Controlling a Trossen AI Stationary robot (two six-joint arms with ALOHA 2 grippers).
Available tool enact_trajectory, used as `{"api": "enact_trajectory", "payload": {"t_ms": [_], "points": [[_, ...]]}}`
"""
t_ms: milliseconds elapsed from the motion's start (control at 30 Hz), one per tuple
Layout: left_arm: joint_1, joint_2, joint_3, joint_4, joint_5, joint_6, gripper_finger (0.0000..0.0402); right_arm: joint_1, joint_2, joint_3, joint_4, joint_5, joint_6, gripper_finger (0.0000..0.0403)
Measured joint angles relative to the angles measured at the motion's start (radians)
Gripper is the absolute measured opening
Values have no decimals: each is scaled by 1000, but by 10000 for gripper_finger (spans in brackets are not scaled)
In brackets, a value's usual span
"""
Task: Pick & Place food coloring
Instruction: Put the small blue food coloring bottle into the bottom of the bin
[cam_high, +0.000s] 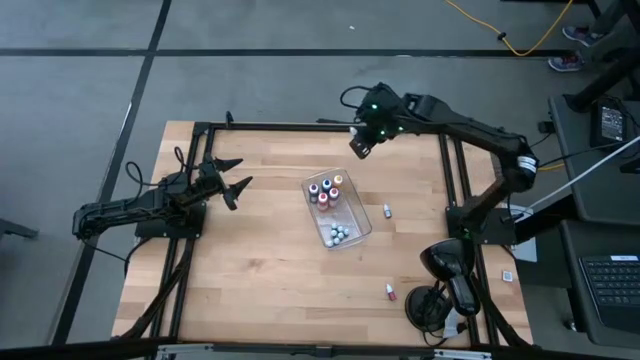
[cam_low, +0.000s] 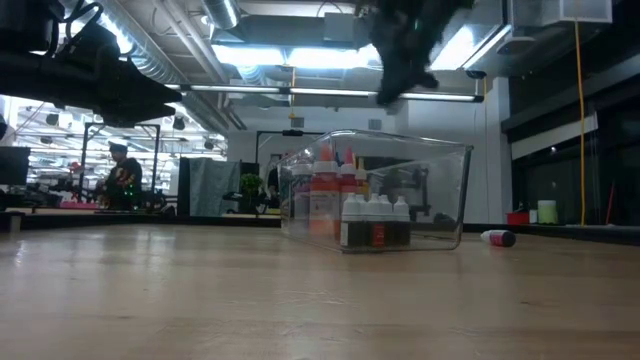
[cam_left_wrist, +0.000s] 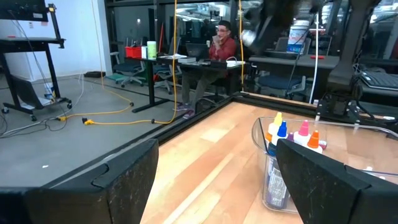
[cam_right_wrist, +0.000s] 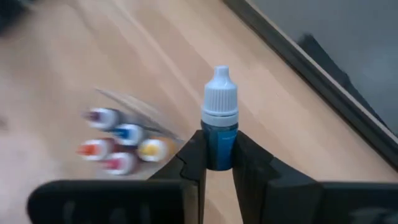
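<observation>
A small blue food coloring bottle (cam_right_wrist: 219, 124) with a pale cap sits in my right gripper (cam_right_wrist: 219, 158), which is shut on it high above the table's far edge (cam_high: 362, 148). The clear tray (cam_high: 358, 232) at mid-table holds several more bottles (cam_high: 325, 190), upright on their bases. Two loose bottles (cam_high: 387, 211) (cam_high: 391, 291) lie on the wood to the tray's right. My left gripper (cam_high: 238, 175) waits open at the table's left, level, pointing toward the tray (cam_left_wrist: 261, 134). My right gripper pinches the blue bottle's lower body (cam_right_wrist: 219, 146) between its two fingers (cam_right_wrist: 194, 155). The bottle stands out beyond the fingertips along their line, cap end away from them. The fingers slant downward from above, and the bottle is lifted clear of the table.
Black frame rails (cam_high: 300, 126) run along the table's far, left and right edges. A dark stand with cables (cam_high: 445, 280) sits at the near right corner. A person (cam_left_wrist: 222, 43) sits at a desk beyond the table. Bare wood lies left of and in front of the tray.
</observation>
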Motion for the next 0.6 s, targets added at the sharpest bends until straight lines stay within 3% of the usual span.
{"api": "enact_trajectory", "payload": {"t_ms": [167,367,500,600], "points": [[0,0,0,1,5,-41,320,90,-46,90,16,-3,38,57],[0,0,0,15,29,-232,320,199,-50,160,80,49,50,57],[0,0,-1,61,23,-411,320,259,-50,162,151,50,70,57],[0,1,2,168,86,-415,320,298,-41,162,201,51,89,57]]}}
